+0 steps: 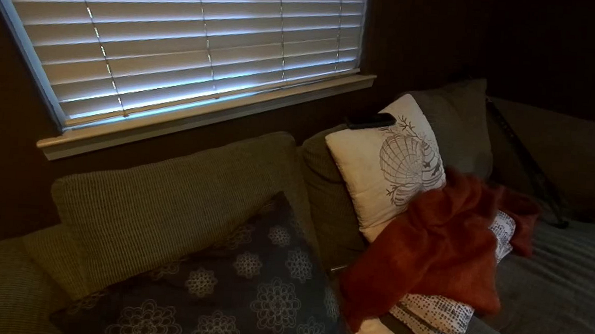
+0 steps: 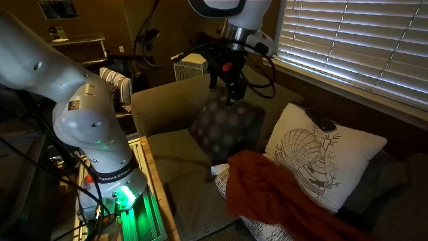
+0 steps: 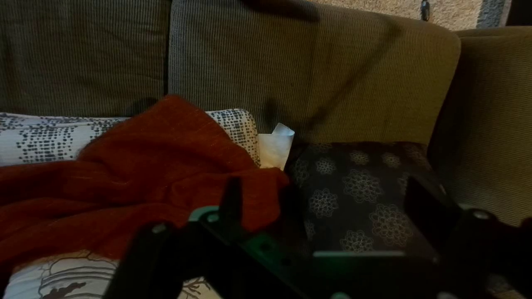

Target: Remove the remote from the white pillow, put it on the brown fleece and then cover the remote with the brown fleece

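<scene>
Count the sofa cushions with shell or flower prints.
2: the white pillow, with the remote on it, and the dark cushion, nearer the sofa's armrest; more may hide under the brown fleece.

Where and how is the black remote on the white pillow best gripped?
Probably at the middle of the remote, coming from above, jaws closing across its narrow width: it is slim, oblong, and lies uncovered at the upper edge of the white pillow.
</scene>
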